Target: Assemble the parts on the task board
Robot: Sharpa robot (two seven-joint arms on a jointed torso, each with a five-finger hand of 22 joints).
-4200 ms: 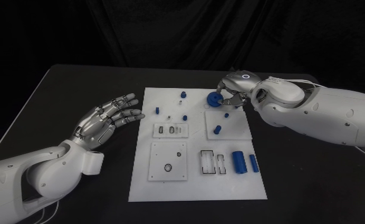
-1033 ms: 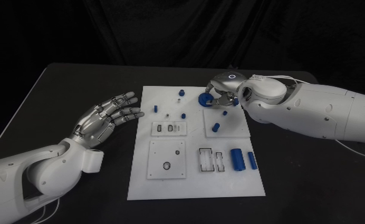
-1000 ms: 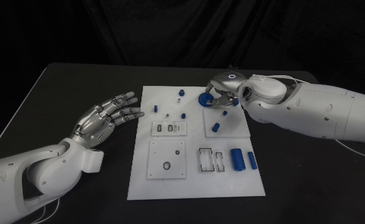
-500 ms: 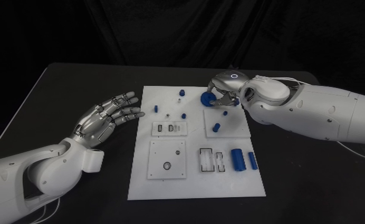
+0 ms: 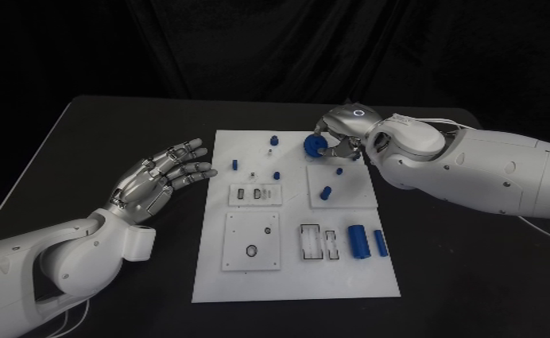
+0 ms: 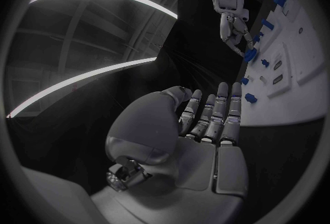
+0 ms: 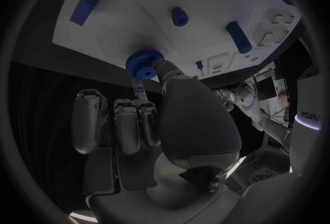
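Task board [image 5: 296, 274]: white plate lying flat at the middle of the black table [image 5: 103, 135], carrying raised white panels with cut-out slots and several small blue parts. Right hand [image 5: 342, 137]: at the far right corner of the board, pinching a blue toothed gear [image 5: 315, 146] between thumb and fingers; in the right wrist view the gear [image 7: 143, 64] is held at the fingertips just above the white surface, whether touching it cannot be told. Left hand [image 5: 160, 176]: palm sideways, fingers spread and holding nothing, just beside the board's left edge over the table. Blue pegs: one [image 5: 274, 141] near the far edge, one [image 5: 236, 165] near the left edge, one [image 5: 326, 192] on the right raised panel. Blue cylinder [image 5: 358, 242] and a slimmer blue pin [image 5: 381, 242]: lying side by side near the board's right edge, toward the near end.
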